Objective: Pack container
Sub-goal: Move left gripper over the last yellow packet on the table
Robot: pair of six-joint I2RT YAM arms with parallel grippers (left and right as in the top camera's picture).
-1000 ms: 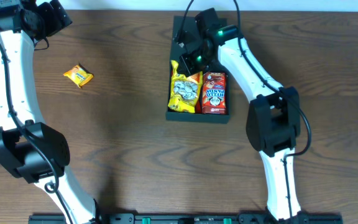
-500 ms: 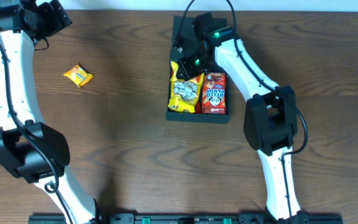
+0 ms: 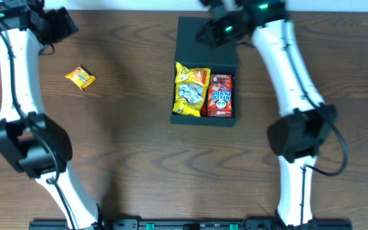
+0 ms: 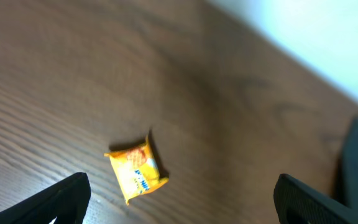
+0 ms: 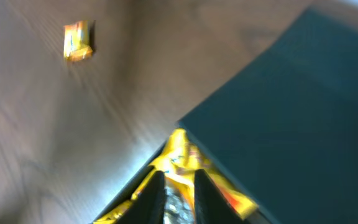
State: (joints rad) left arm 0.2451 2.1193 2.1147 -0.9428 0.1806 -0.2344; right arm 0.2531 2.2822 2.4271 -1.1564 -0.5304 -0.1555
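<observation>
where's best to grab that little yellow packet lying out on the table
Pinch the yellow packet across its middle, coming straight down from above. It lies flat and askew on the table, well apart from the box, so both side edges are free. The open left gripper is nearer.

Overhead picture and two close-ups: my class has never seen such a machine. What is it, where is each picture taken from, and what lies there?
These are two robot arms at a wooden table. One picture looks down from above; the others come from a camera on each wrist. A dark box lies open, with a yellow packet and a red packet inside. A small orange snack lies alone on the table. The left gripper is wide open and empty; the right gripper, nearly shut, holds nothing.
</observation>
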